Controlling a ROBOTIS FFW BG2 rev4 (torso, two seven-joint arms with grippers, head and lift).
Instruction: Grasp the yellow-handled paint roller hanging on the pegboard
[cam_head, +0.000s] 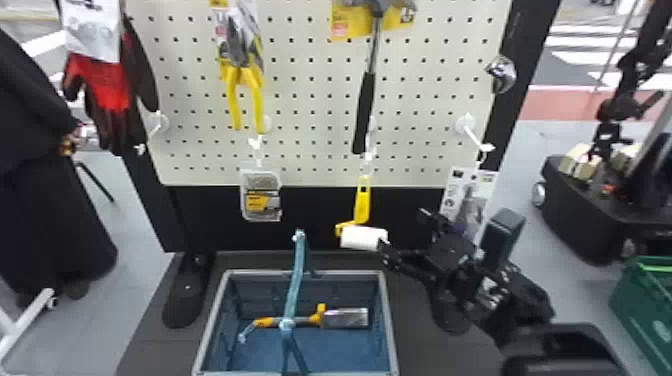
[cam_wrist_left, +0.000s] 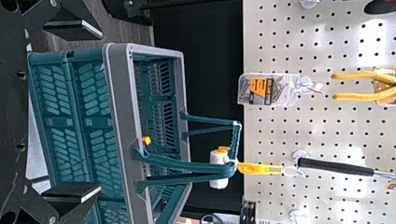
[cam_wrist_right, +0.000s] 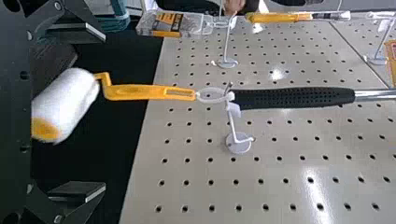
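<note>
The yellow-handled paint roller (cam_head: 361, 202) hangs from a white hook on the lower middle of the pegboard (cam_head: 310, 90), its white sleeve (cam_head: 363, 237) at the bottom. My right gripper (cam_head: 392, 254) reaches in from the lower right, right beside the sleeve's end. In the right wrist view the gripper (cam_wrist_right: 84, 112) is open, and the sleeve (cam_wrist_right: 63, 105) lies between its fingers (cam_wrist_right: 77, 28) without being touched; the yellow handle (cam_wrist_right: 144, 92) runs on to the hook. My left gripper (cam_wrist_left: 77, 112) is open and holds nothing, beside the basket.
A blue-grey basket (cam_head: 385, 310) with a raised handle stands below the roller and holds a yellow-handled scraper (cam_head: 325, 317). Above hang yellow pliers (cam_head: 243, 80), a black-grip hammer (cam_head: 365, 100), a bag of screws (cam_head: 260, 195), a carded pack (cam_head: 467, 195) and red-black gloves (cam_head: 107, 85). A green crate (cam_head: 645, 295) stands right.
</note>
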